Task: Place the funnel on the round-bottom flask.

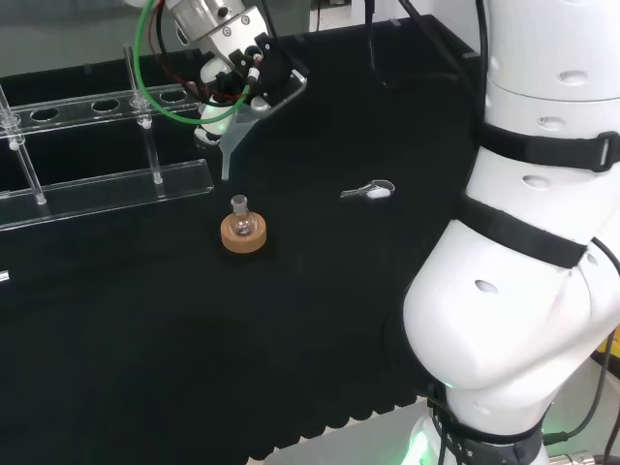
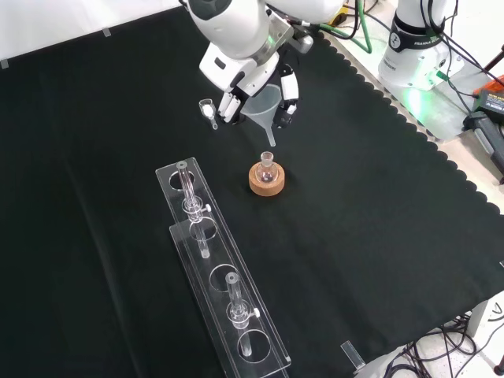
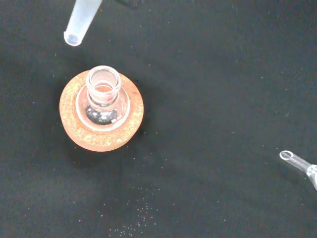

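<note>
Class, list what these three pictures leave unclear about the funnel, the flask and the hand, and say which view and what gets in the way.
1. Funnel: in the wrist view its cone is cut off by the picture's edge; the stem tip remains.
2. Hand: in the head view the funnel's cone and cables cover the fingers' contact; in the front view a white arm link hides the palm.
3. Round-bottom flask: the dark bits inside are too small to identify.
4. Small clear piece: cut off by the wrist view's edge.

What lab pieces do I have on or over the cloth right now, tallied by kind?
Funnel, held in the hand: 1
Round-bottom flask: 1
Cork ring stand: 1
Clear rack: 1
Small clear scoop: 1
Glass tubes, in the rack: 2
Total: 7
</note>
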Motion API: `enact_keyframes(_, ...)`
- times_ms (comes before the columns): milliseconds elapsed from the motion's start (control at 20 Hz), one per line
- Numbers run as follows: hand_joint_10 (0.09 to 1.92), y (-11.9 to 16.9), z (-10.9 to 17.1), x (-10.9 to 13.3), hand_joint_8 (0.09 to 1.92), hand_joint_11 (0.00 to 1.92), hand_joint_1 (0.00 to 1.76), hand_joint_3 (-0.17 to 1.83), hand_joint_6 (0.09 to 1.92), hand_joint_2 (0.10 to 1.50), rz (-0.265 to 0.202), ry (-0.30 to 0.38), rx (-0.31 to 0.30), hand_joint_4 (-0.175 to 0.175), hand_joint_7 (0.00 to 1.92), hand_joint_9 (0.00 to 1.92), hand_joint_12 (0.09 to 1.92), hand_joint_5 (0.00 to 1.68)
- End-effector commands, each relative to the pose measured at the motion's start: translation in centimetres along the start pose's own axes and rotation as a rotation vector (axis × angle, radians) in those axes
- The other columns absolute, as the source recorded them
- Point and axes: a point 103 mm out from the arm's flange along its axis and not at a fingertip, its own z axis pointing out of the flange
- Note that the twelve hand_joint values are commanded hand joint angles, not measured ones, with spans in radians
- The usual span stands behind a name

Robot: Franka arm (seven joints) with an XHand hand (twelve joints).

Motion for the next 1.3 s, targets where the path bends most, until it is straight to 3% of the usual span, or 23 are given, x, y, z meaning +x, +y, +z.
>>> enact_keyframes(50, 1.61, 1.0, 0.6, -0.1, 1.74, 1.66, 0.75, 0.77, 1.64, 0.74, -0.006, 0.010, 0.016, -0.175, 1.04, 1.45, 1.30, 0.64)
enact_keyframes(250, 1.62, 1.5, 1.1, -0.4, 1.74, 1.65, 0.75, 0.77, 1.65, 0.74, -0.020, 0.039, 0.019, -0.175, 1.04, 1.45, 1.30, 0.64)
enact_keyframes(500, 1.62, 2.2, 2.2, -1.9, 1.74, 1.65, 0.75, 0.77, 1.65, 0.74, 0.000, 0.095, 0.048, -0.175, 1.04, 1.44, 1.30, 0.64)
enact_keyframes(900, 1.62, 2.8, 3.2, -2.2, 1.74, 1.65, 0.75, 0.77, 1.65, 0.74, -0.001, 0.151, 0.050, -0.175, 1.04, 1.44, 1.30, 0.64)
enact_keyframes(1100, 1.62, 3.1, 4.1, -2.1, 1.74, 1.65, 0.75, 0.78, 1.65, 0.74, -0.014, 0.156, 0.060, -0.175, 1.04, 1.44, 1.30, 0.64)
enact_keyframes(1300, 1.62, 3.0, 5.1, -2.2, 1.74, 1.65, 0.75, 0.78, 1.65, 0.74, 0.007, 0.119, 0.077, -0.175, 1.04, 1.44, 1.30, 0.64)
